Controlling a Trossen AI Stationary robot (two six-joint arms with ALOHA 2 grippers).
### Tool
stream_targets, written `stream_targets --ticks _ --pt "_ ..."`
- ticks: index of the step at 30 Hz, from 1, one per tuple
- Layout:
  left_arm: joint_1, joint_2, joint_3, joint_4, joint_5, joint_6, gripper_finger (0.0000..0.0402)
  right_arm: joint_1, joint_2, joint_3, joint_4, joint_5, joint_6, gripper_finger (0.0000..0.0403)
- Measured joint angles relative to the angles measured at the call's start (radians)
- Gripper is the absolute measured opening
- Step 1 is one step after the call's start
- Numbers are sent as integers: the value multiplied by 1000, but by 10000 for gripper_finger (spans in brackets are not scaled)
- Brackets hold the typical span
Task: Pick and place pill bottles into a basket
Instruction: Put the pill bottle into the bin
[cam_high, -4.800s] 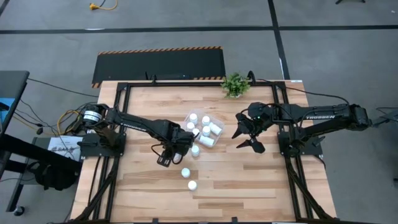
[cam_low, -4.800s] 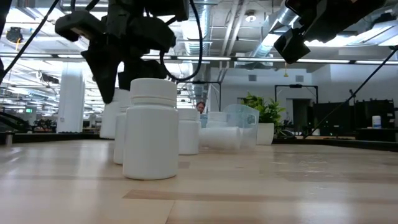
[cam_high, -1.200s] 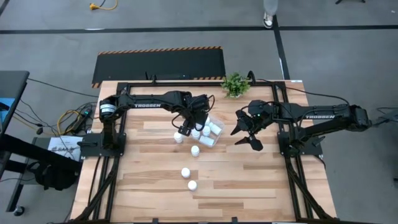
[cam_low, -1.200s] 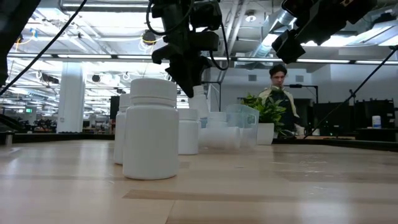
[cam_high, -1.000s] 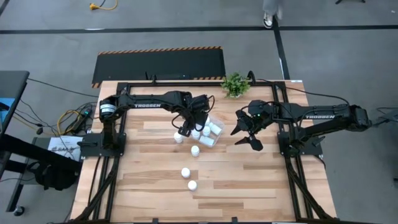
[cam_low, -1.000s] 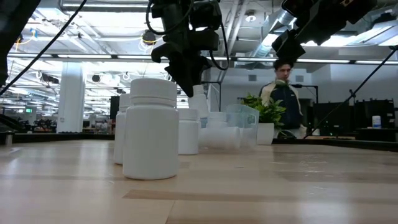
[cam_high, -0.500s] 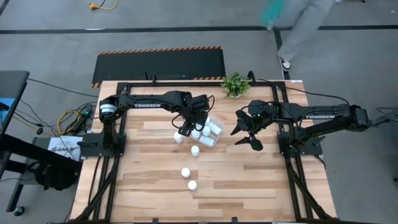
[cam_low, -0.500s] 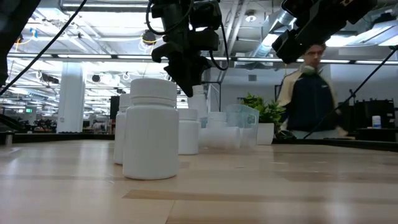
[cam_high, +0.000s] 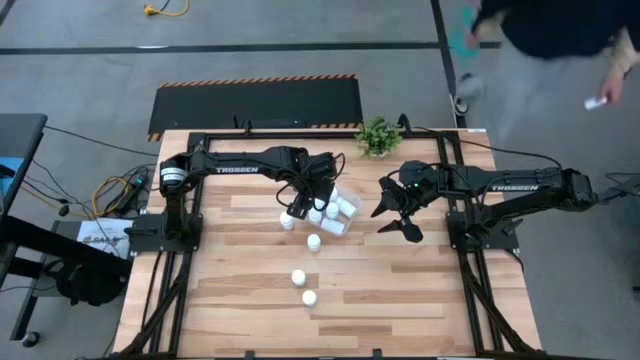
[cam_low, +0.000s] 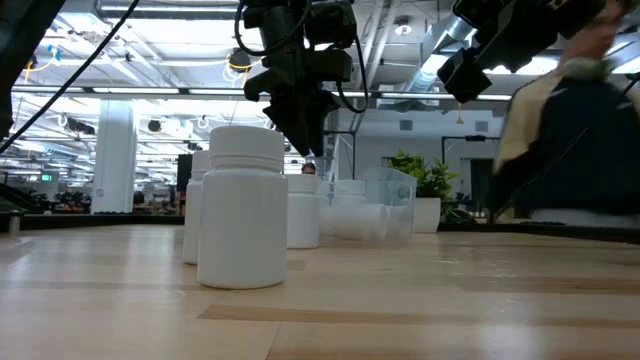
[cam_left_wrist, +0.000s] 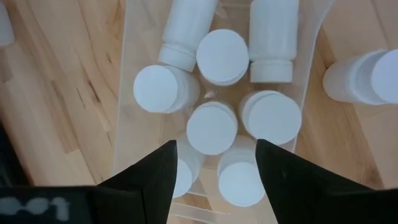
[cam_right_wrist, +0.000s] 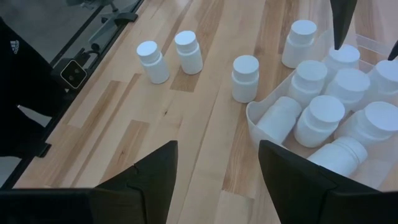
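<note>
My left gripper (cam_left_wrist: 214, 163) hangs over the basket (cam_left_wrist: 122, 112), fingers (cam_left_wrist: 152, 177) parted and empty — an upright bottle (cam_left_wrist: 212, 127) sits right between their tips, seven more packed round it. Four bottles stand outside on the table (cam_high: 380, 290). My right gripper (cam_high: 397, 214) waits beside the basket, spread wide, holding nothing.

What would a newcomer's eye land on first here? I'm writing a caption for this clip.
Probably the basket near the table's middle, packed with white pill bottles, with the left gripper, fingers apart, hanging just over it. Four loose bottles stand outside it on the bare wood. The right gripper waits open beside the basket.
</note>
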Motion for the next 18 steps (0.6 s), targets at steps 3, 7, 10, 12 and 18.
stream_targets --ticks 3,7,10,12,18 --pt "-5 0 0 -10 -37 0 207 0 0 0 0 0 0 218" --pt "-22 -3 0 -74 -84 3 207 0 0 0 0 0 0 218" --pt "-39 -13 0 -159 -81 2 207 0 0 0 0 0 0 218" --pt "-52 -24 1 -213 -64 -6 207 0 0 0 0 1 0 218" --pt "-93 -78 1 -314 16 -93 207 0 0 0 0 1 0 218"
